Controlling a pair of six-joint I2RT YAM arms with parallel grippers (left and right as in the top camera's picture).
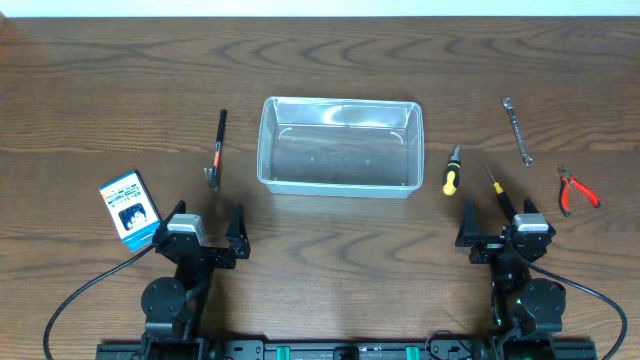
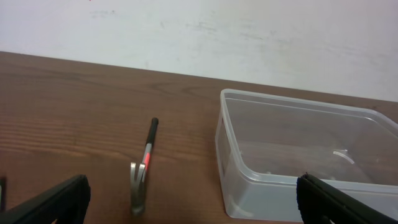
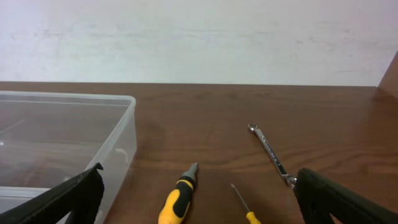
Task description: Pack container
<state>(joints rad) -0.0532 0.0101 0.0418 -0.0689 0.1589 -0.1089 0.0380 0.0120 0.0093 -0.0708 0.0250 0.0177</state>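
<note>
1. The container sits mid-table, long side facing the arms.
2. A hammer lies to its left, and a yellow-black screwdriver just to its right.
3. Farther right lie a thin screwdriver, a wrench and red pliers. A card packet lies far left.
4. The left gripper is spread wide, holding nothing and well short of the container.
5. The right gripper is equally wide and also holds nothing.
</note>
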